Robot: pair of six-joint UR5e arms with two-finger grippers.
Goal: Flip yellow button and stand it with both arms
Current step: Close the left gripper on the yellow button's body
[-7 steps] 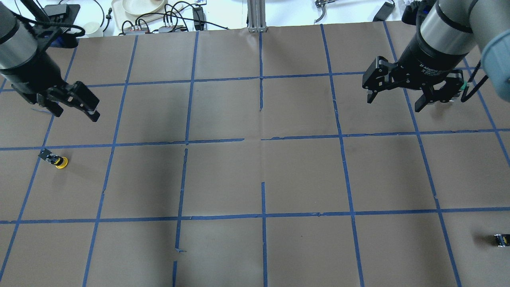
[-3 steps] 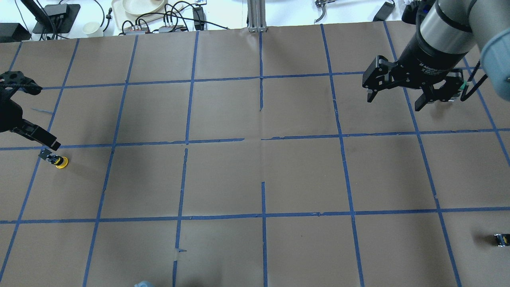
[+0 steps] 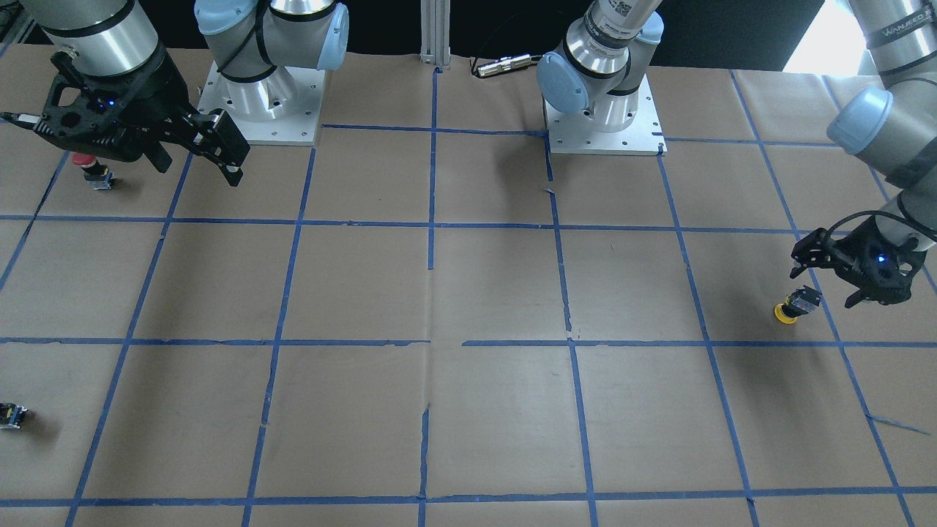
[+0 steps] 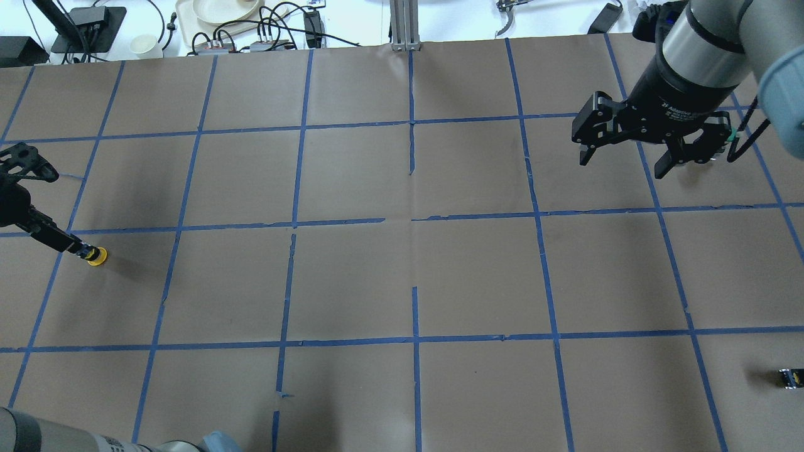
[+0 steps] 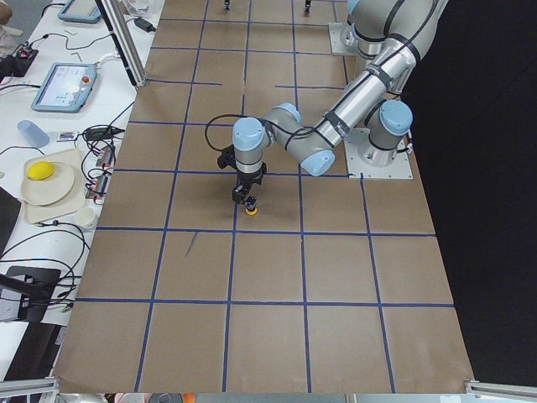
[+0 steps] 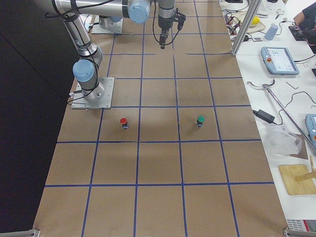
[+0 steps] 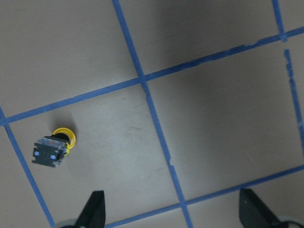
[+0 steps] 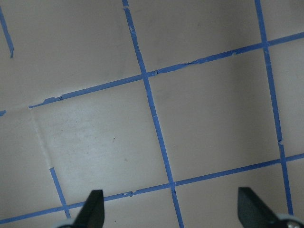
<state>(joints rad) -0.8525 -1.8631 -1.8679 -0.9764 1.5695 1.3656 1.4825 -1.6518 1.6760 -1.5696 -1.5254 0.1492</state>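
The yellow button [image 4: 95,255] stands upside down on the brown paper at the far left, resting on its cap. It also shows in the front view [image 3: 796,304], the left side view [image 5: 249,207] and the left wrist view [image 7: 52,147]. My left gripper [image 4: 66,213] is open and low over the table. Its fingers are higher than the button and off to one side; in the front view the gripper [image 3: 823,287] hangs just beside it. My right gripper [image 4: 622,164] is open and empty, high at the far right, also in the front view [image 3: 198,168].
A tiny black-yellow block [image 4: 790,377] lies at the near right, also in the front view [image 3: 11,414]. A red-capped button [image 3: 94,170] stands under the right gripper. A green-capped button [image 6: 200,120] stands nearby. Cables and dishes [image 4: 220,12] lie beyond the far edge.
My left gripper has swung left and down from above the table toward the yellow button, its fingers now higher than the button and off to one side. The button and the right arm have hardly moved.
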